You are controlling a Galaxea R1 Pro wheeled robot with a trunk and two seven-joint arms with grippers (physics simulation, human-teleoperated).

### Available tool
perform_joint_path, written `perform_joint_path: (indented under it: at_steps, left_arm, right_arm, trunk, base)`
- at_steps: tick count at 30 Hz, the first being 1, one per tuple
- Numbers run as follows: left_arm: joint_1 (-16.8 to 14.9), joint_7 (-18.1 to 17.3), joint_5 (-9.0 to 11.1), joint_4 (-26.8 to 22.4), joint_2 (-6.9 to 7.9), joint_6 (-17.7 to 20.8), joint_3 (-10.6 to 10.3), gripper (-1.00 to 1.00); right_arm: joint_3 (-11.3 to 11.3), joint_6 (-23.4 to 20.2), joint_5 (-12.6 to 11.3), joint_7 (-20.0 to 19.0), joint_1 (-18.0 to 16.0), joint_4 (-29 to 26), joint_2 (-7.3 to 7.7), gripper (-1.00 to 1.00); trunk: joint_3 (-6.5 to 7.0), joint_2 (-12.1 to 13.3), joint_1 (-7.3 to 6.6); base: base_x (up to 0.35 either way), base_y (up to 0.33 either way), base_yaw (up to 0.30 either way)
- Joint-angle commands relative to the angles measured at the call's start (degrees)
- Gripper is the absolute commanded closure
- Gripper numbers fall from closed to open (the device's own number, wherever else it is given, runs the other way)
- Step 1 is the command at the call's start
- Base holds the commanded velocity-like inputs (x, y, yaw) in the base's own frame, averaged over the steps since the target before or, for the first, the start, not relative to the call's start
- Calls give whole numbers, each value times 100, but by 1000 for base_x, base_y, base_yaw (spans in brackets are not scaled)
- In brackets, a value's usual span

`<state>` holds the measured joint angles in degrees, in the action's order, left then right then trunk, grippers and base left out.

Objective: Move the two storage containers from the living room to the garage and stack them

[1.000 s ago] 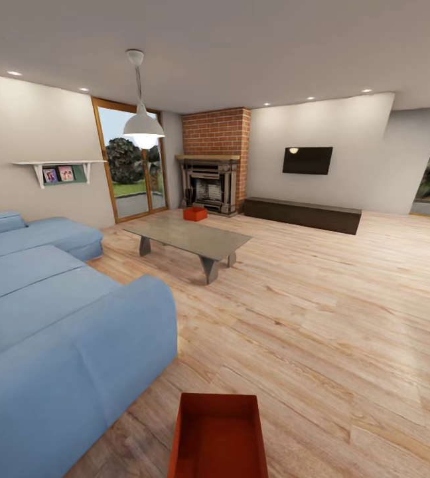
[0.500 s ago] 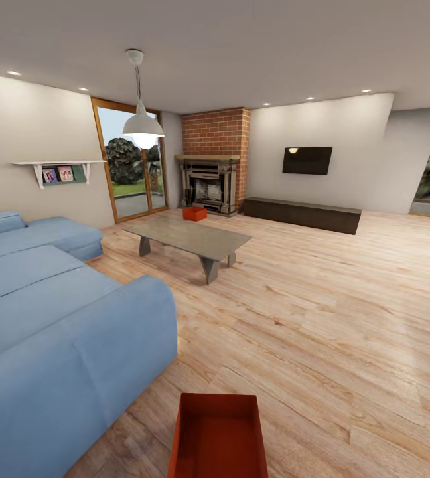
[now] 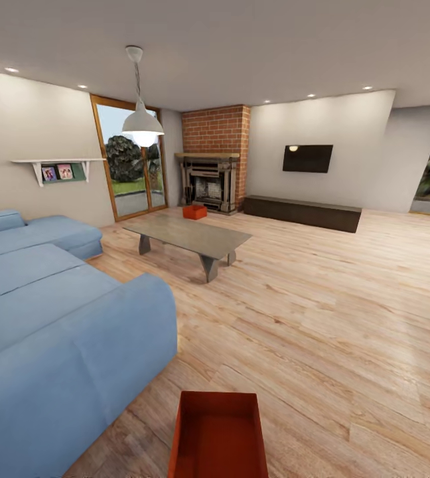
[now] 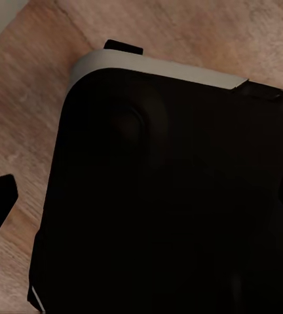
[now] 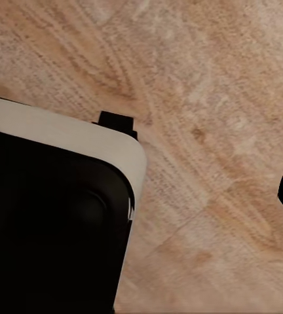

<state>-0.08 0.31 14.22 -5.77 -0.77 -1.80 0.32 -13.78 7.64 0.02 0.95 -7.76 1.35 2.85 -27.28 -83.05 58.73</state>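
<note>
head view: near container [image 3: 218, 435] beside sofa [image 3: 62, 332] — table [image 3: 188, 237] fronts far container [image 3: 194, 212]; hands' state unclear.

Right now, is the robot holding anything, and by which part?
Nothing looks held. One storage container sits on the wood floor close ahead, the other by the fireplace. The wrist views show bare floor, with nothing between the fingers.

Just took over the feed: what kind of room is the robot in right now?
A living room, by the look of it: a blue sofa, a brick fireplace and a wall TV over light wood floor. Two red-orange storage containers show, one close by, one near the fireplace.
</note>
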Motion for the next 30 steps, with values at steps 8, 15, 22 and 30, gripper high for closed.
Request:
perform_joint_path:
  at_steps: [8,15,22,30]
  left_arm:
    - [-1,4,-4,7,23,-14,3,-100]
    - [1,4,-6,9,8,-14,2,-100]
    - [0,3,-13,0,21,-14,-5,-100]
    - [0,3,-13,13,11,-14,-7,-100]
  right_arm:
    - [-20,3,-21,1,-6,14,11,-100]
    - [-19,1,-28,-39,-6,14,20,-100]
    - [-19,1,-28,-52,-6,14,16,-100]
    - [-13,7,-28,-43,-6,14,21,-100]
  trunk:
    - [-77,-3,0]
    - [-141,-3,0]
    - [-204,-3,0]
    - [-277,-3,0]
  base:
    - [0,0,0]
    - [0,0,0]
    - [0,0,0]
    - [0,0,0]
